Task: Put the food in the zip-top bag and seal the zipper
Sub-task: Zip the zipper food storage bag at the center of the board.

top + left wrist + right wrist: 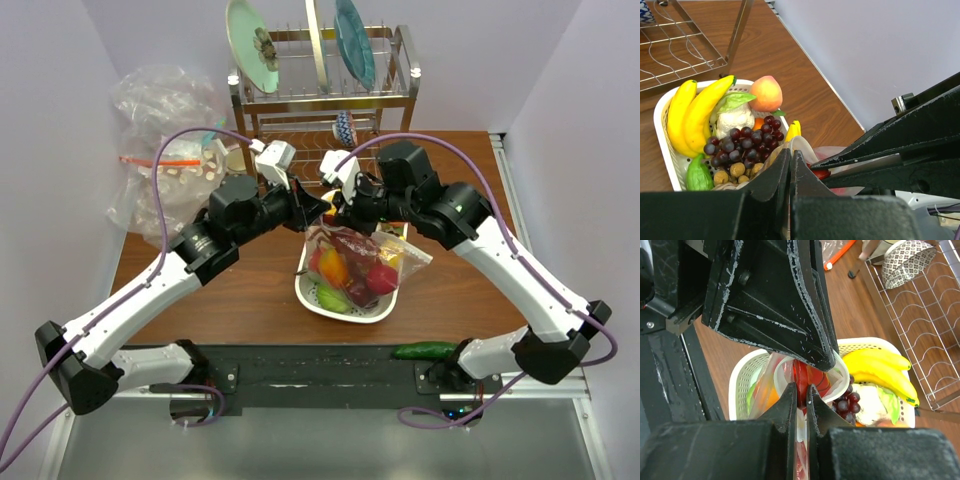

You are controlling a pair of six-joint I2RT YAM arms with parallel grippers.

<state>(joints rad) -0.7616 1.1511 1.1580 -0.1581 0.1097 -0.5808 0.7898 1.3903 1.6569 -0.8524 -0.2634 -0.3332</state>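
One white tray lies under our work; above it hangs the clear bag, its top edge pinched tight by the fingers of our left gripper and right gripper. Red and orange food fills the bag, resting over the tray.

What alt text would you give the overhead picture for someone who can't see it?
Over a wooden table, the robot's left claw and right claw meet, both shut on the top edge of a clear zip-top bag holding red and orange toy foods. The bag hangs over a white tray; a dish rack stands behind.
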